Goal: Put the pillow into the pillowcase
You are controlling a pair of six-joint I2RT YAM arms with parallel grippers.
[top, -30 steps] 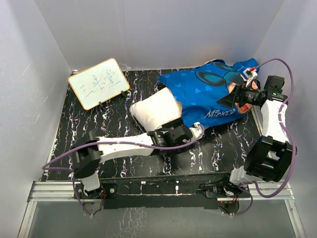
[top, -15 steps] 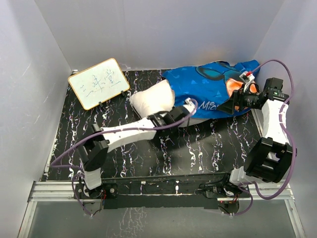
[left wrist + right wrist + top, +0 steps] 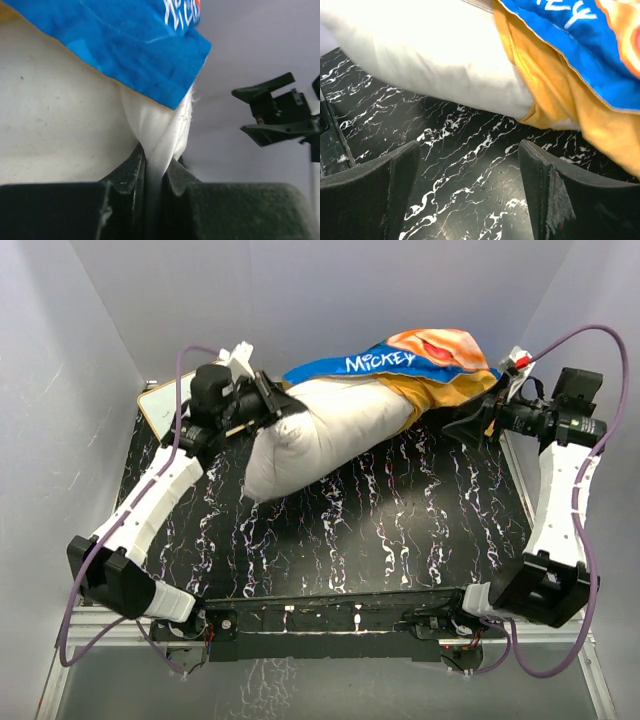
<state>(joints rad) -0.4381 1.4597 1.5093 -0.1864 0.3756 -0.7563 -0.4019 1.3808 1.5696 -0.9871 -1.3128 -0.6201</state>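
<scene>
Pillow (image 3: pixel 320 430) right end inside pillowcase (image 3: pixel 430 365), slanting over tabletop (image 3: pixel 400 530); left fingers (image 3: pixel 127 170) clamped on pillow's corner; right fingers (image 3: pixel 370 185) spread wide, empty, beside pillowcase's orange side.

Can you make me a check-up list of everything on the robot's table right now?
Surface: black marbled table, white veins.
Job's things: white pillow, its right end under the blue-and-orange Mickey pillowcase.
Clutter: whiteboard, mostly hidden behind the left arm.
Tools: left tool shut on a pillow corner; right tool open, empty, beside the pillowcase.
Cables: purple cables loop from both arms.
Surroundings: plain pale walls.
</scene>
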